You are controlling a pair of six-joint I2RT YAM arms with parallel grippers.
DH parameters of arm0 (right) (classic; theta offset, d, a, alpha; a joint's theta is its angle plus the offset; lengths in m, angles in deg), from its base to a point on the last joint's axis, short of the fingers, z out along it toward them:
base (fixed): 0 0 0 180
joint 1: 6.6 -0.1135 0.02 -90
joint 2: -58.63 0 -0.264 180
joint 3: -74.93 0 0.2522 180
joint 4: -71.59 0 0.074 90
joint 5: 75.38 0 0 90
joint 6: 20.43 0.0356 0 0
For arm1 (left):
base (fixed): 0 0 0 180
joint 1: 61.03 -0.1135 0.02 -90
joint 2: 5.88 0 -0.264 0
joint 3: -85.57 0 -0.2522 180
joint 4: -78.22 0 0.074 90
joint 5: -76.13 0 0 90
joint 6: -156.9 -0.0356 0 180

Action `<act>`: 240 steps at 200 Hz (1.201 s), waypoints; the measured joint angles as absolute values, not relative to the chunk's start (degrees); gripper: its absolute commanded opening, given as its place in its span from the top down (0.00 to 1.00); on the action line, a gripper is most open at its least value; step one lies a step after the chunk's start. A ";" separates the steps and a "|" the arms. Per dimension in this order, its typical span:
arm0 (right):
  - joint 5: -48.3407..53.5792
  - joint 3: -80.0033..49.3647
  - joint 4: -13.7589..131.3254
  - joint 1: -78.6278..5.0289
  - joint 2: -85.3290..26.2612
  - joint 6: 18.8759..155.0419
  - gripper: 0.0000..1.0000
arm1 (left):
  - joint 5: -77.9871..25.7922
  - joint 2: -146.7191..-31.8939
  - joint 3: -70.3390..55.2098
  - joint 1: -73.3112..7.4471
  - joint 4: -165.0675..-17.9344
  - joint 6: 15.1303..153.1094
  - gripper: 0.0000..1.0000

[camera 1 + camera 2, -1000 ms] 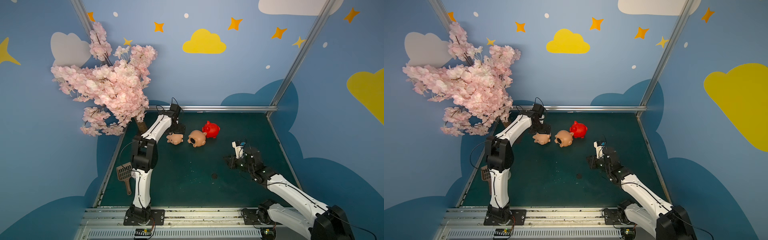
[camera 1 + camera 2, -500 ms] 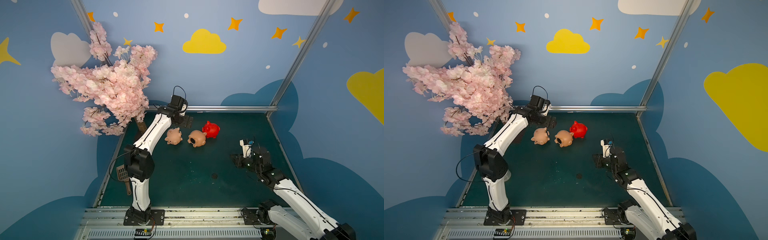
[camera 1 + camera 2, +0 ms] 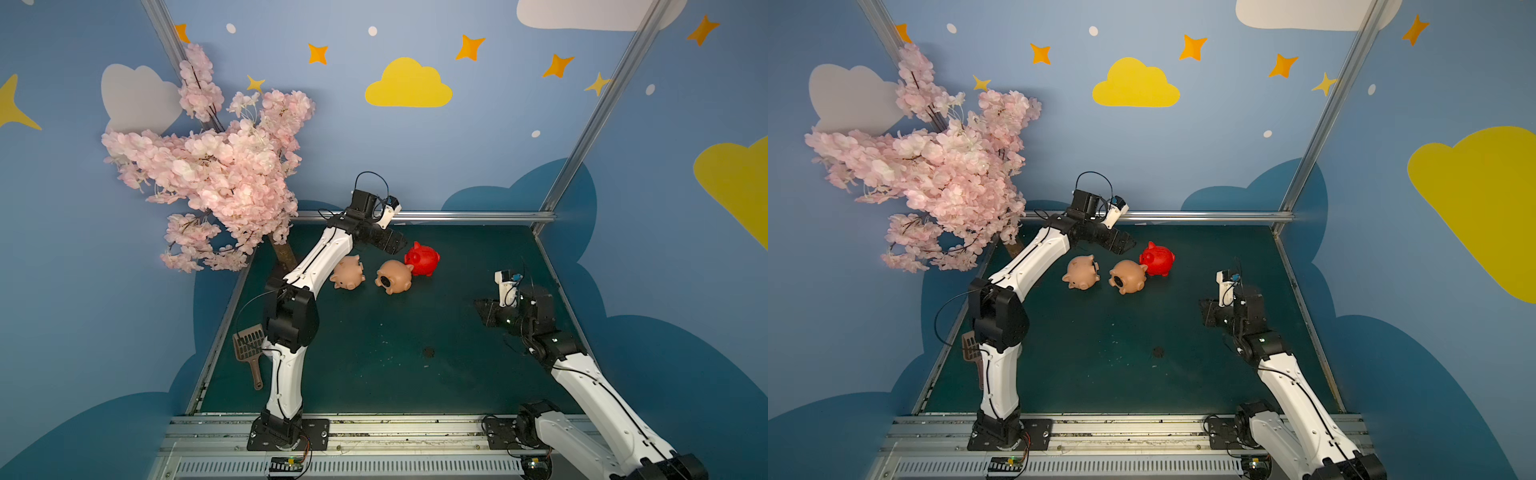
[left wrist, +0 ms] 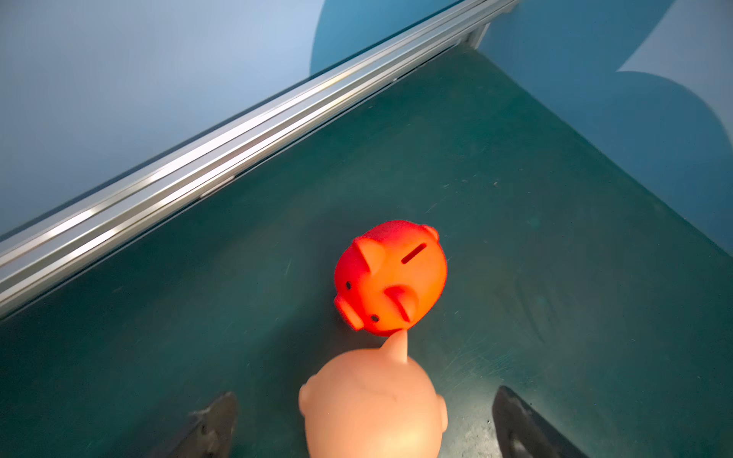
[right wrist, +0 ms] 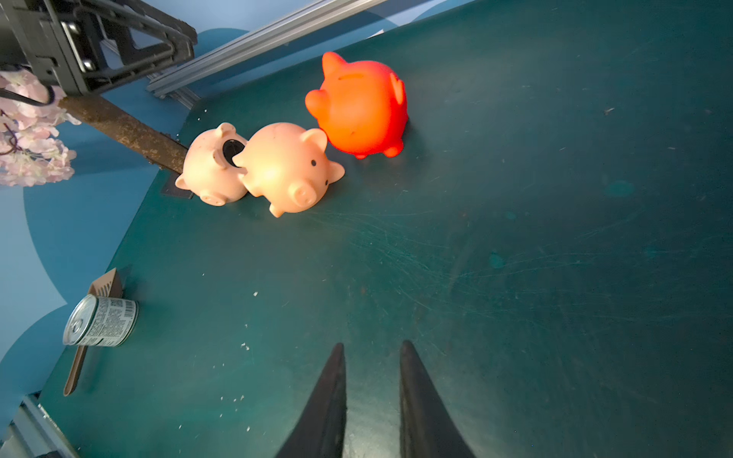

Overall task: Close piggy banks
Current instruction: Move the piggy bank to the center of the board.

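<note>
Middle tan piggy bank (image 3: pixel 395 277), tipped on its side near the back of the counter (image 3: pixel 374 386), shows a dark round opening facing front-left. One pointed ear appears to touch the red piggy bank (image 3: pixel 423 259), upright just beyond it. The other tan piggy bank (image 3: pixel 348 272) lies just beside it, toward the left arm. The left tool (image 3: pixel 395 246) hovers close above the middle bank, jaws wide and empty; in the wrist view the bank sits between its fingers (image 4: pixel 218 416). The right tool (image 5: pixel 372 357), narrowly parted and empty, is well apart but nearer the small dark disc (image 3: pixel 428 352), probably a plug. The left arm seems better placed to grasp.
</note>
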State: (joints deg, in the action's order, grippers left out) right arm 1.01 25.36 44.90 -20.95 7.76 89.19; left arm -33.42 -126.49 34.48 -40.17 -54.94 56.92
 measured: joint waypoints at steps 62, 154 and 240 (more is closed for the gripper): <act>1.56 25.38 43.85 -17.80 8.63 89.76 0.58 | -48.85 -129.55 30.97 -42.33 -68.29 51.81 0.02; 2.17 25.84 43.94 -16.05 9.79 90.79 0.52 | -57.13 -141.10 41.78 -42.20 -66.26 41.32 0.01; 1.10 25.82 44.60 -15.42 7.04 90.74 0.52 | -57.02 -153.64 61.81 -39.29 -53.74 30.96 0.01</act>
